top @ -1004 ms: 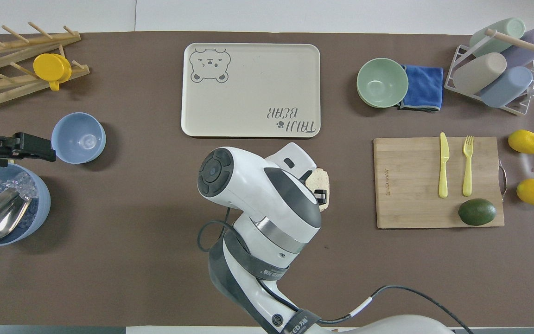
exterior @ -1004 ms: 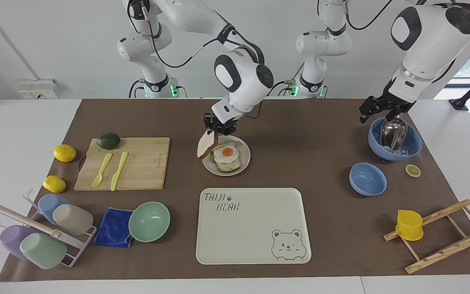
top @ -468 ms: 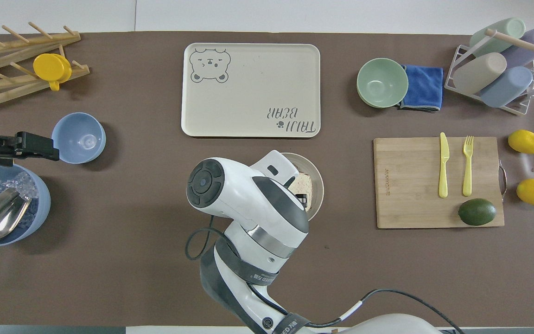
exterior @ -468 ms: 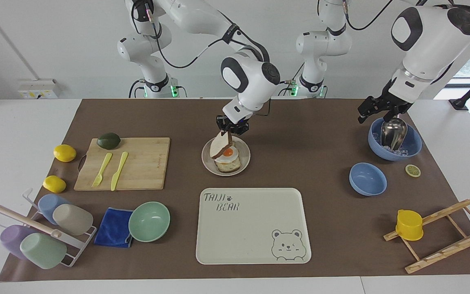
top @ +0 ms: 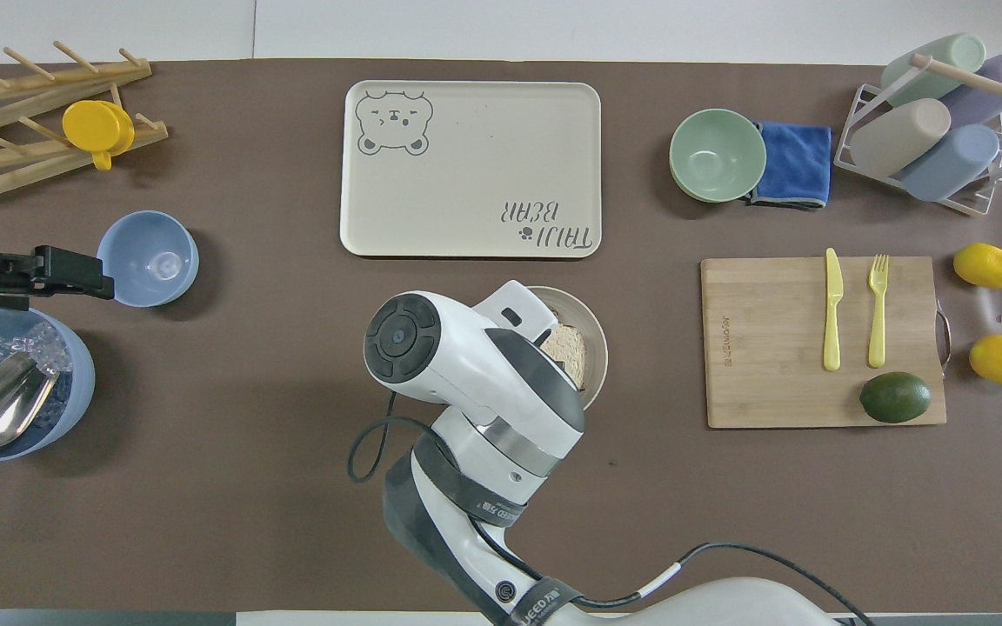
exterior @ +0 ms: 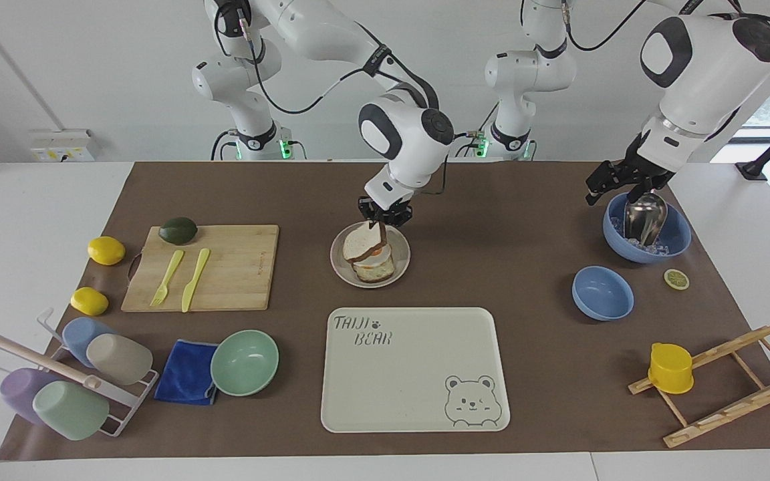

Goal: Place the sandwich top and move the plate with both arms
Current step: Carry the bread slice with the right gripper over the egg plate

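A: State the position of the sandwich top (exterior: 360,245).

B: It lies tilted over the egg-topped toast (exterior: 374,267) on the plate (exterior: 401,263). Its edge nearest the robots is raised and pinched between the closed fingers of the right gripper (exterior: 383,222).

A: Location of the plate?

B: Mid-table, nearer to the robots than the bear tray (exterior: 416,369), between the cutting board (exterior: 238,267) and the small blue bowl (exterior: 602,292).

A: Status of the left gripper (exterior: 609,182)?

B: Fingers spread apart, holding nothing. It hangs over the rim of the large blue bowl (exterior: 676,244) that contains ice and a metal scoop (exterior: 644,217), at the left arm's end of the table.
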Tool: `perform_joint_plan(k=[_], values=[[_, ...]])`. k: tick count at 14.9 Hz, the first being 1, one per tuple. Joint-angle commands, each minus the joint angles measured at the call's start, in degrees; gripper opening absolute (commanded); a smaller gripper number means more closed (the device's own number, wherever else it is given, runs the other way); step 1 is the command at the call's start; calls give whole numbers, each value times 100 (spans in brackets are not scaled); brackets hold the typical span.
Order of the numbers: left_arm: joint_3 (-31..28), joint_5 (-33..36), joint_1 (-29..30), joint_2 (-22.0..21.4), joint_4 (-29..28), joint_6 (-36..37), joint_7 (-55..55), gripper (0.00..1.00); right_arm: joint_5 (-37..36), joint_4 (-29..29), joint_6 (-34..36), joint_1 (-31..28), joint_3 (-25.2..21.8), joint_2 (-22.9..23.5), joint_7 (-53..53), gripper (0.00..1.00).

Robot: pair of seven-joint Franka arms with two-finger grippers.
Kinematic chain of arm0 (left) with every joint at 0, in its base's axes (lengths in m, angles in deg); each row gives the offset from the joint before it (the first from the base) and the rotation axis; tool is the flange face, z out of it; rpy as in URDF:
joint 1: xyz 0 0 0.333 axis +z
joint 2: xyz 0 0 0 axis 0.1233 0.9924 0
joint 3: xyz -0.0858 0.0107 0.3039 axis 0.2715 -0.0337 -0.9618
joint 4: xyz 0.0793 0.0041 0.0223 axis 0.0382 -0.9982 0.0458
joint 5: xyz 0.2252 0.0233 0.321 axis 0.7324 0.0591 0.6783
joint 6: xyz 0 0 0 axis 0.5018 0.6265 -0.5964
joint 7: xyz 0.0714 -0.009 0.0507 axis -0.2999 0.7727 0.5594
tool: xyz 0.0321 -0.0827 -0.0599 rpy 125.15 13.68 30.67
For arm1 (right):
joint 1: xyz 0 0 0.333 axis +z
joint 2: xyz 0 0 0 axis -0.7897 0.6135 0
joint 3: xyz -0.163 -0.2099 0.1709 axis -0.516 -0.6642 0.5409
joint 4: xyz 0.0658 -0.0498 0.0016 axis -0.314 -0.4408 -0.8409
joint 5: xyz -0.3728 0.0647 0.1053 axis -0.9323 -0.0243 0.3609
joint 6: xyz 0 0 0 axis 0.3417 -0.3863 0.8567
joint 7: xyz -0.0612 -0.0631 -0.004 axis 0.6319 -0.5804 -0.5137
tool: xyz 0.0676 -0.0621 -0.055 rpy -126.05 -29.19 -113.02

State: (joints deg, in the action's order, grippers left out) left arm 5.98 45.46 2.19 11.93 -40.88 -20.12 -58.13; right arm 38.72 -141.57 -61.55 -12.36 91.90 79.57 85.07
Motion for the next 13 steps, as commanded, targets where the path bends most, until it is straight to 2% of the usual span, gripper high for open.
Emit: perform_joint_plan(k=[1,4,6,9,13], values=[[5,-58,32,-176,-221,-149,47,100,244,-480,-586,-121,42,-131,-211,19],[5,-58,23,-176,-248,-149,47,100,708,-551,-965,-130,42,-140,-264,29],[5,-58,23,-176,-248,-141,47,100,912,-577,-1237,-209,42,-122,-308,53],[5,-67,23,-176,-265,-141,47,100,930,-630,-1484,-305,42,-113,-456,100],[5,-110,23,-176,-283,-193,47,100,930,-342,-1599,-454,33,-200,-563,100]])
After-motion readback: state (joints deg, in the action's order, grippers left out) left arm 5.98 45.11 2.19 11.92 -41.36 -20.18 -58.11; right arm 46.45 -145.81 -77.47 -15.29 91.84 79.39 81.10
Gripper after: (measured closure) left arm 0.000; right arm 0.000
